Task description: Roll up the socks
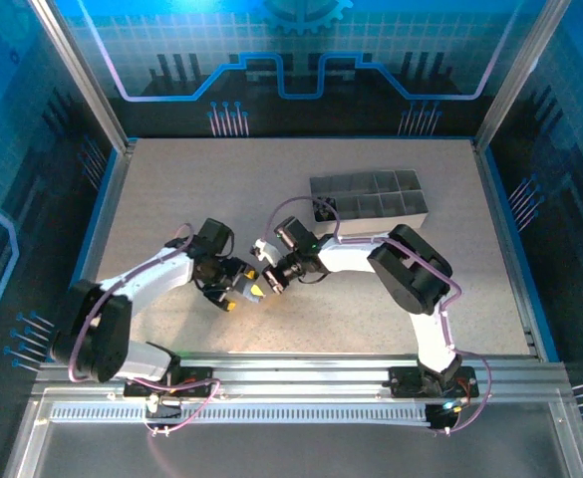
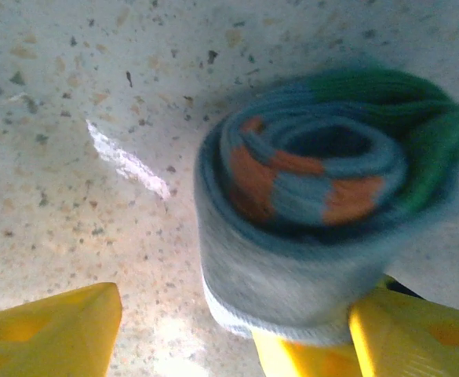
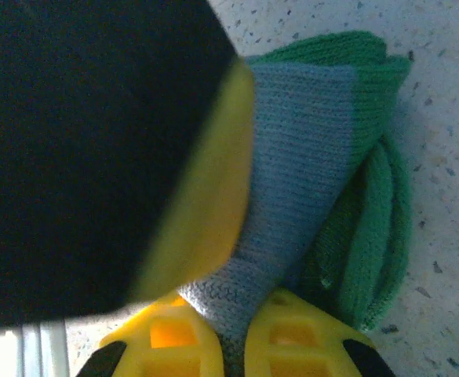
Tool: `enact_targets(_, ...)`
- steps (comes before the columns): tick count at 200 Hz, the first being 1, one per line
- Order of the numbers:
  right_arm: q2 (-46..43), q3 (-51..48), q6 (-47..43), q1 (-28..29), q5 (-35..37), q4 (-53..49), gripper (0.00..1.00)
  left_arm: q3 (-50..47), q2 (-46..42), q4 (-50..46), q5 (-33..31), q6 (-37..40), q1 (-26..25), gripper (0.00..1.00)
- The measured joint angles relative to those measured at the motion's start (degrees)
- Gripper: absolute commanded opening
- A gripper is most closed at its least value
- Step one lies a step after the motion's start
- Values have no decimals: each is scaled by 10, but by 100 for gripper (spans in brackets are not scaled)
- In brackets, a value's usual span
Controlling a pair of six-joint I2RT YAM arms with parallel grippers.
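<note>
Open table (image 1: 191, 189) beside divided tray (image 1: 391, 222)

No word, label, brand name or number can be read anywhere in these views. The only thing like a sign is a pale gear emblem (image 1: 309, 12) on the blue back wall (image 1: 171, 50), well behind the grey tray (image 1: 316, 185) and cut off by the top edge. Below it, still behind the tray, run bright lines like circuit tracks (image 1: 291, 75), which bear no letters.
</note>
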Motion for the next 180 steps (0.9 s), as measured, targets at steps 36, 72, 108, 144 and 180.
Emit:
enact_targets(36, -18, -21, 10, -1, 15, 5, 41, 26, 59, 28, -3, 22, -4, 31)
enact_targets(72, -89, -102, 16, -2, 76, 9, 62, 37, 66, 15, -4, 26, -5, 27)
enact_targets(108, -104, -120, 28, -8, 77, 16, 71, 52, 77, -3, -4, 26, -3, 26)
enact_targets(144, -92, -102, 48, -9, 56, 9, 72, 63, 89, -14, 7, 37, 4, 26)
enact_targets(180, -62, -53, 64, -7, 43, -21, 70, 71, 100, -21, 24, 43, 14, 26)
